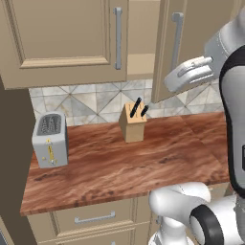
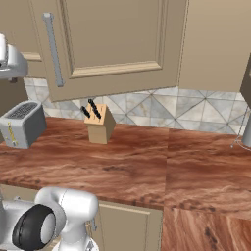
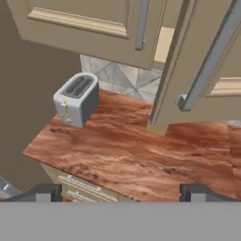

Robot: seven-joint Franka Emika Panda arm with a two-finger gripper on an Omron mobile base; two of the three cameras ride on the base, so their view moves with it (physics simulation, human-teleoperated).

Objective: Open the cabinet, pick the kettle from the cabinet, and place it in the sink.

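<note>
One cabinet [image 1: 182, 48] door stands ajar (hand [image 3: 120, 190] released, grasping nothing), so kettle and sink remain ahead.

The arm [image 1: 225, 95] is built of glossy white rounded shells, with dark grey to black bands at the joints. Below the counter [image 1: 119, 162] edge, a bulbous white elbow segment carries a round black joint cap ringed in white. Its two finger tips [image 3: 44, 192] are small, dark and blocky.
</note>
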